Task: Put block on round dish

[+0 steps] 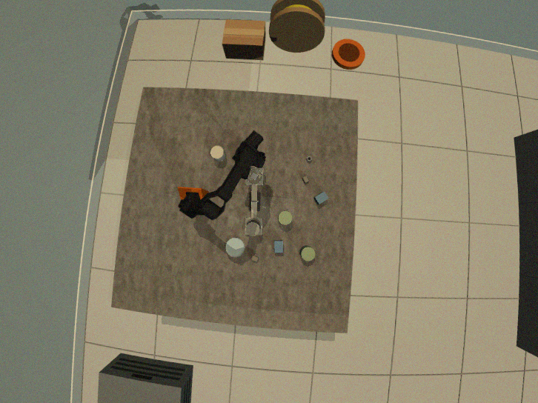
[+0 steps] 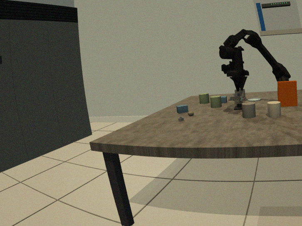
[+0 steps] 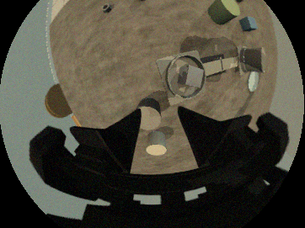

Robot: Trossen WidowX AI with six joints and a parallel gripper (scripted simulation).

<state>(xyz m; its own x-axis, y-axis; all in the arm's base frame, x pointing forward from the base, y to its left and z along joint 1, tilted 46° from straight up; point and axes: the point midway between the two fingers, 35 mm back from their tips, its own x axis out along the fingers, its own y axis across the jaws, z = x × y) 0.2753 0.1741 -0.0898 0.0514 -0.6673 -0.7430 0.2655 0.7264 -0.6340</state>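
Note:
My gripper is open and empty, pointing down above the table near the balance. A grey block sits uncovered inside the ring on one end of the balance. A cup stands on the other end. A grey cup stands upright on the table beside the balance; the arm hides it in the top view. The pale round dish lies by the cup-bearing end, with nothing on it.
A cream-topped cylinder stands near the grey cup. An orange panel is by the arm's base. Two green cylinders, two blue blocks and several small pieces lie around the balance.

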